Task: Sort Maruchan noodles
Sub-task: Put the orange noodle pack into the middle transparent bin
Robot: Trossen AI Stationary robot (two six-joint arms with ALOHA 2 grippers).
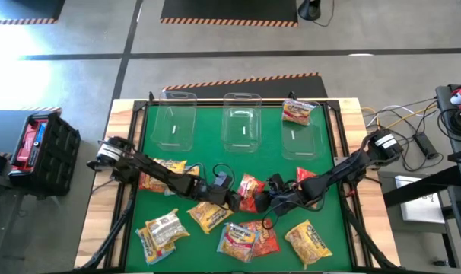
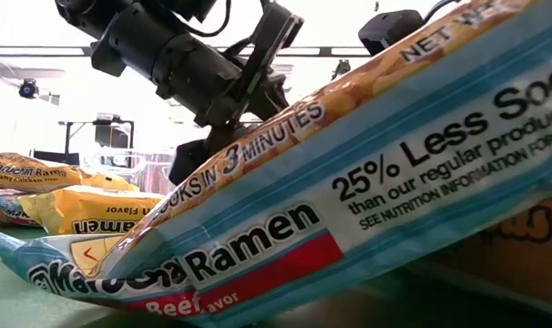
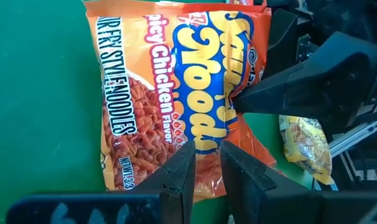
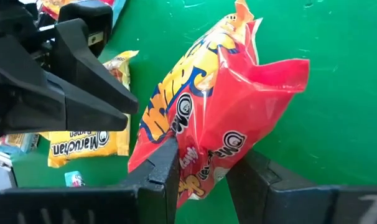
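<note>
Packets: about eleven Maruchan noodles are showing; about ten are lying on the green mat [image 1: 208, 137], one is sitting in the right bin [image 1: 300, 131].
Bins: three clear bins; the left bin [image 1: 176, 122] and middle bin [image 1: 242, 122] are holding nothing.
Open room: bare mat is lying between bins and packets.
Grippers: the right gripper [image 4: 204, 169] is pinching the red packet [image 1: 249, 190] at mid-table; the left gripper is beside it, part open and holding nothing.

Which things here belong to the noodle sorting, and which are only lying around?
Job:
- red packet, held by the right gripper
- other packets
- packet in a bin
- three clear bins

Lying about:
- black crate, left of the table
- cables, on the right
</note>
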